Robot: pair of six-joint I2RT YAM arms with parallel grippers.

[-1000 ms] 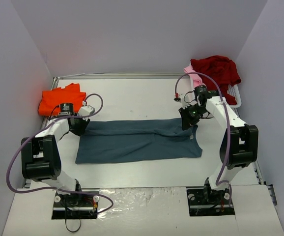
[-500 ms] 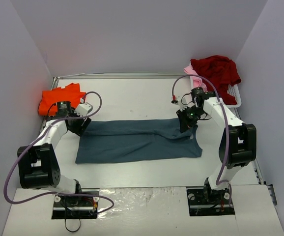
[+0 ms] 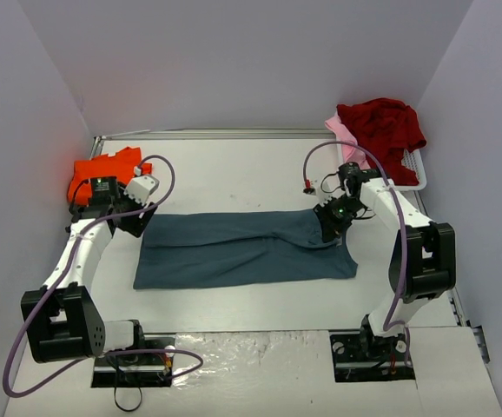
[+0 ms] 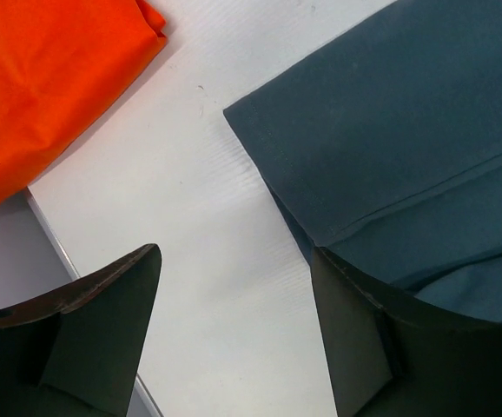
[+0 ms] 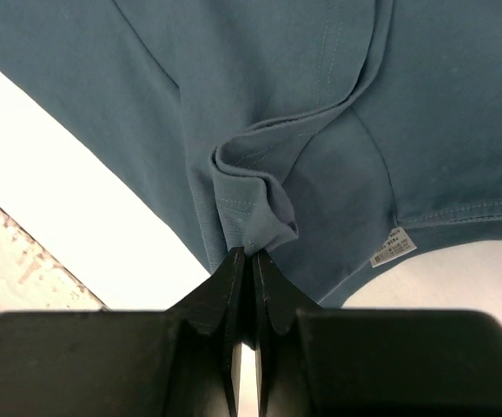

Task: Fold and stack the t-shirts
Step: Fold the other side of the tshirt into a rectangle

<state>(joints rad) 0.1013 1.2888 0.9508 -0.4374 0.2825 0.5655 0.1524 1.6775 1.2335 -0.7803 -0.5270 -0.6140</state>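
Observation:
The slate blue-grey t-shirt lies folded lengthwise across the table's middle. My right gripper is shut on a pinch of its cloth at its right end, lifting a small fold. My left gripper is open and empty at the shirt's upper left corner; its jaws stand wide over bare table. The orange t-shirt lies folded at the far left, also in the left wrist view. The dark red t-shirt and the pale pink t-shirt are heaped at the back right.
A white plastic basket holds the red and pink shirts at the back right. A white label shows at the shirt's hem. The table's raised metal edge runs along the back; walls enclose all sides.
My left gripper has let go of the shirt's left corner and drawn back up and left. My right gripper has stayed shut on the cloth, shifting slightly toward the front.

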